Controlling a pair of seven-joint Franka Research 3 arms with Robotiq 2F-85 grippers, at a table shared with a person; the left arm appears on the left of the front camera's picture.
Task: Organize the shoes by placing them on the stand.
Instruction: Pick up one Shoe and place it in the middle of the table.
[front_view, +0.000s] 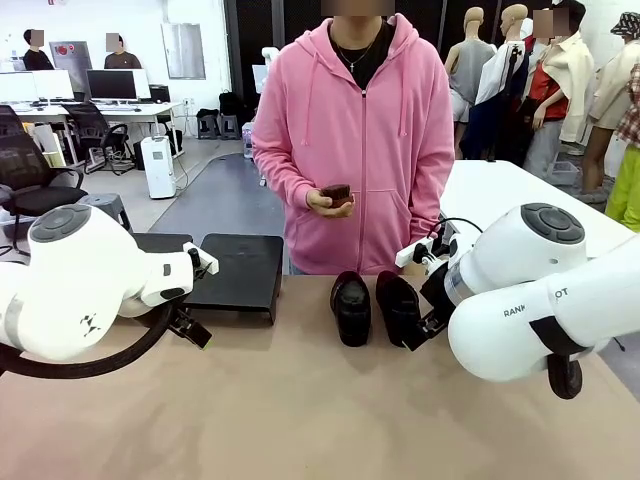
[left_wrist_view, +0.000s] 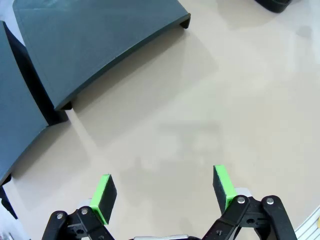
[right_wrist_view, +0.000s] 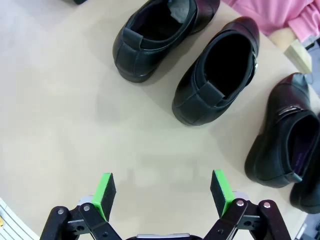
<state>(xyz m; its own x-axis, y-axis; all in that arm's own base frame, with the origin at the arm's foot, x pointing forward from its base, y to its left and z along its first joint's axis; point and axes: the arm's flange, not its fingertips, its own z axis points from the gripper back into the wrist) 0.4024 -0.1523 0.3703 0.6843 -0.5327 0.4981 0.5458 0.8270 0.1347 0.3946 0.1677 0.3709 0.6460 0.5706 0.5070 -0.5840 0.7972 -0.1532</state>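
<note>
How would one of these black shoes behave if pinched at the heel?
The shoe looks glossy, so it may slip in the right gripper. Its open heel probably flexes when squeezed. Sitting flat, it seems unlikely to tip.

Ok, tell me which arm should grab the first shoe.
Right. The right gripper is open over bare table just short of the shoes, with the nearest shoe straight ahead. The left gripper, also open, faces the stand with bare table below.

Partial "RANK…OT" on right arm
</note>
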